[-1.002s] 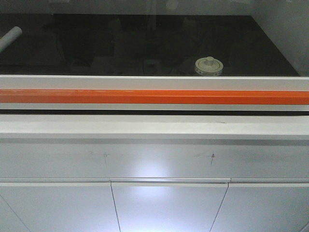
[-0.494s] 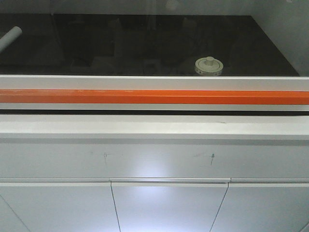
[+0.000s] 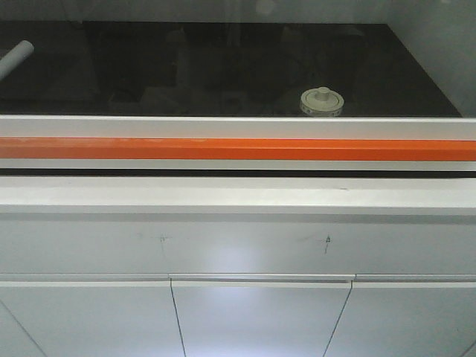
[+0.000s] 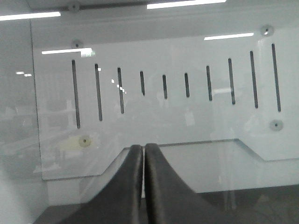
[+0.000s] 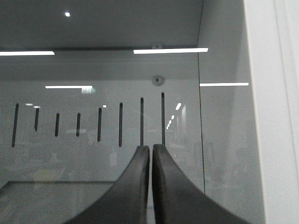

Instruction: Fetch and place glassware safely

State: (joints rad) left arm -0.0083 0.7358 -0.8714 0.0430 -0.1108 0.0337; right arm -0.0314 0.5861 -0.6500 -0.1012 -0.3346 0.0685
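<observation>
Cabinet front (image 3: 238,245): white, filling the lower half of the front view, with door seams below.
Work surface (image 3: 186,67): black and glossy, set behind a white sill and an orange strip (image 3: 223,149).
Back panel (image 4: 187,126): pale and slotted, faced by both wrist cameras; no jar is shown in either wrist view.
Left gripper (image 4: 143,147): fingers pressed together, nothing held.
Right gripper (image 5: 151,148): fingers closed to a hairline gap, nothing held.
Glass jar (image 3: 321,103): stood upright on the work surface, right of centre, just behind the sill; its lower part is hidden by the sill.
Lid knob (image 3: 323,92): cream, pointed straight up.
Deciding relation: the jar's axis is vertical and it is placed right of the midline, so the right arm is judged the nearer. Its fingers would have to be opened first.
</observation>
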